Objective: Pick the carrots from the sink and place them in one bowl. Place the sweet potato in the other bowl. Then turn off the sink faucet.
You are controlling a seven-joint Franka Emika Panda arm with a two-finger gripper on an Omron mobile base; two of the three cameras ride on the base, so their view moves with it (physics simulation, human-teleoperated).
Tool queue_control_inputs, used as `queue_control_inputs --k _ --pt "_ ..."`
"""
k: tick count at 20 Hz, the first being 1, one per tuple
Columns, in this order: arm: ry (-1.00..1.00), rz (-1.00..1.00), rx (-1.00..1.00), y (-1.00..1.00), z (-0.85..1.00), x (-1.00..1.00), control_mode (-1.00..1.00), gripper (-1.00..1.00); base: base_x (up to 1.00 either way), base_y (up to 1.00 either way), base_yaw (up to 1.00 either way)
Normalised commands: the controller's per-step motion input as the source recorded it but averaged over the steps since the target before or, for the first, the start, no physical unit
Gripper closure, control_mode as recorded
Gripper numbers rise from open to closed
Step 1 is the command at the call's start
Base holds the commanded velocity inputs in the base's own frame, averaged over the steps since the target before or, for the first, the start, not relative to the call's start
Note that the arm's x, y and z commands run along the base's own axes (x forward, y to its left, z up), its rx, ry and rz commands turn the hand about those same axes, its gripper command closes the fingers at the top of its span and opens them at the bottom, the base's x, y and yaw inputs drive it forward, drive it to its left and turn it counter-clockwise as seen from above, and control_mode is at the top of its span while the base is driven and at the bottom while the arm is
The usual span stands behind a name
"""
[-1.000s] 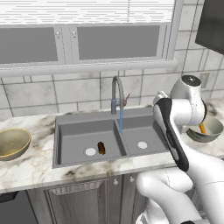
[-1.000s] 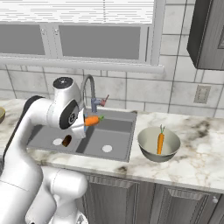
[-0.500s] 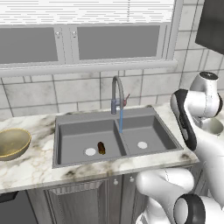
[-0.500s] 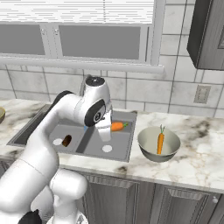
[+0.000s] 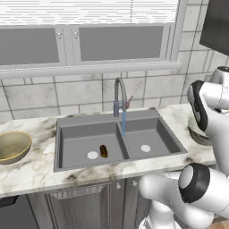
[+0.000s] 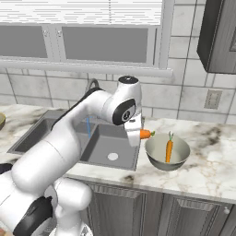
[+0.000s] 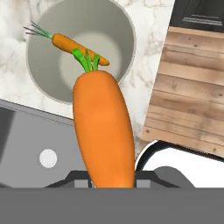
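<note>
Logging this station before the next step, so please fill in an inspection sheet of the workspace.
Surface: marbled counter around the sink.
Job's things: one carrot lies in the grey bowl; second carrot held beside that bowl's rim; sweet potato in the left basin; tan bowl left of the sink; faucet running.
Clutter: nothing seen.
Grippers: gripper shut on the second carrot.
Cables: nothing seen.
Surroundings: window, tiled wall, wall outlet, dark cabinet.

A marble counter [image 6: 212, 161] carries a wall outlet [image 6: 212, 99] above.
</note>
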Motion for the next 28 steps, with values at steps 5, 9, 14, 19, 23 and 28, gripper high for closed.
queue_control_inputs --k 5,9,14,19,23,28 --pt "0.01 0.02 0.00 -0.47 -0.12 0.06 -1.00 1.00 0.00 0.00 0.00" --pt "0.03 0.03 0.00 -0.44 -0.20 0.08 -1.00 1.00 0.00 0.00 0.00" --pt "0.02 0.04 0.00 -0.36 -0.25 0.28 -1.00 1.00 0.00 0.00 0.00" --pt "0.00 0.05 0.00 -0.23 -0.25 0.34 -1.00 1.00 0.00 0.00 0.00" --pt "0.00 0.03 0.00 -0.17 -0.24 0.29 -1.00 1.00 0.00 0.00 0.00" --pt "0.00 0.02 0.00 -0.14 -0.25 0.26 -1.00 1.00 0.00 0.00 0.00"
